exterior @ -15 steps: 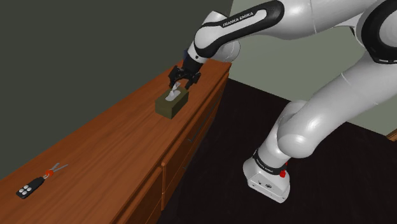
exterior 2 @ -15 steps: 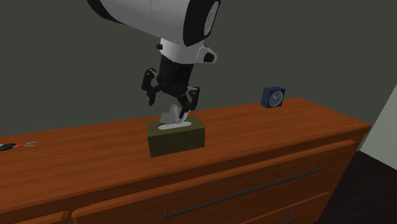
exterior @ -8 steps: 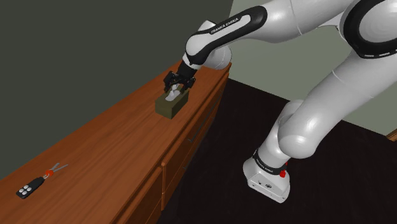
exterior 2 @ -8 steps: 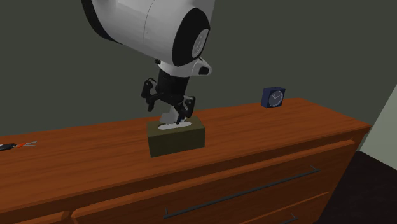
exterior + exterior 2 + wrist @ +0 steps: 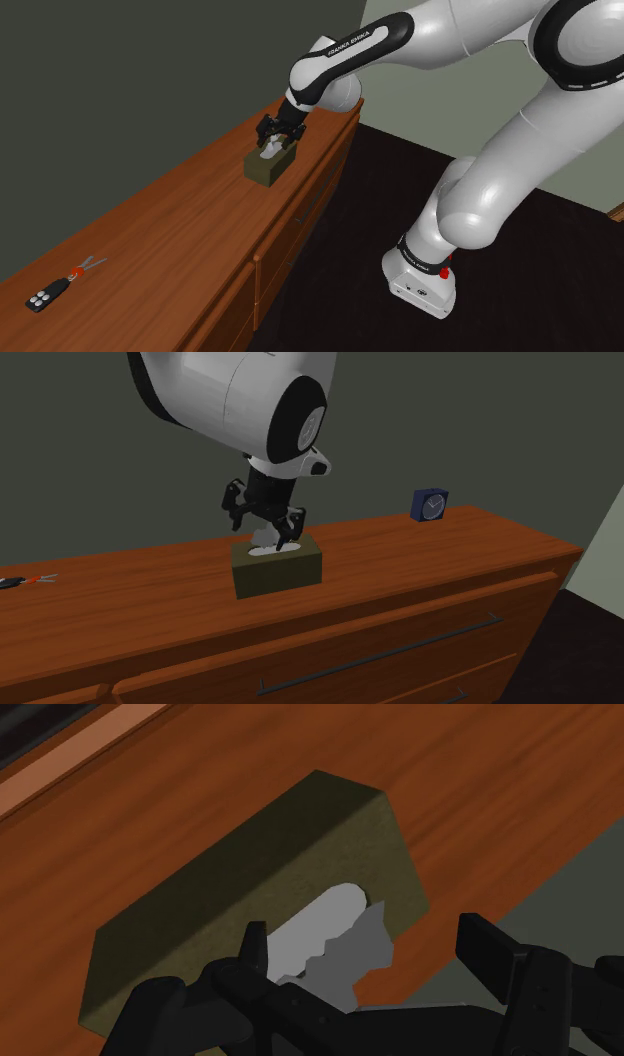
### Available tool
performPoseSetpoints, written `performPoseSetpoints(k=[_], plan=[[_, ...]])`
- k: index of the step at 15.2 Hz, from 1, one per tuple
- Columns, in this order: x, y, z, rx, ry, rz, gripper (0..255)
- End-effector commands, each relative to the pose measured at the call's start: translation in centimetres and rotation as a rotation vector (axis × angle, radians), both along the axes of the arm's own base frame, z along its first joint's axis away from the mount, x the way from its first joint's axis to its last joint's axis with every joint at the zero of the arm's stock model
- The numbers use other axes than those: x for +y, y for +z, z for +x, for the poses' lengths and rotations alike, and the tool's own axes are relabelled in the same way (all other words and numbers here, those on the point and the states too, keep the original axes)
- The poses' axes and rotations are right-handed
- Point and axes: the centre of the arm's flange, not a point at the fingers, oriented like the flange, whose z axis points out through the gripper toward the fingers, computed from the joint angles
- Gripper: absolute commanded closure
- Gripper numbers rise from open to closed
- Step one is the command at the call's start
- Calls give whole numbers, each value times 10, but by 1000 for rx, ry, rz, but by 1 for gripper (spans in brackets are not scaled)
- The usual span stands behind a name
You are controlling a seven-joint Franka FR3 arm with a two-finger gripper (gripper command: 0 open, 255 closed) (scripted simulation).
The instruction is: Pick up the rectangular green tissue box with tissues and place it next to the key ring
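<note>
White capitals reading "FRANKA EMIKA" run along the black band on the forearm (image 5: pixel 364 39) of the white arm in the shoulder view, slanting up toward that view's right. This brand name is the one text that can be read. In the second exterior view, the small blue clock (image 5: pixel 430 504) on the tabletop (image 5: pixel 420 567) shows a pale dial with hands, but its numerals are too small to make out. The black key fob (image 5: pixel 44 296) carries pale buttons whose markings cannot be read.
</note>
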Motion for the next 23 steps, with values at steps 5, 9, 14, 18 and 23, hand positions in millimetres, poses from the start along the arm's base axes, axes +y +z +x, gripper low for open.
performPoseSetpoints(k=[5,9,14,18,23], plan=[[0,0,0,0,0,0,255],[1,0,1,0,0,0,255],[0,21,0,0,0,0,255],[0,42,0,0,0,0,255],[0,69,0,0,0,0,255]])
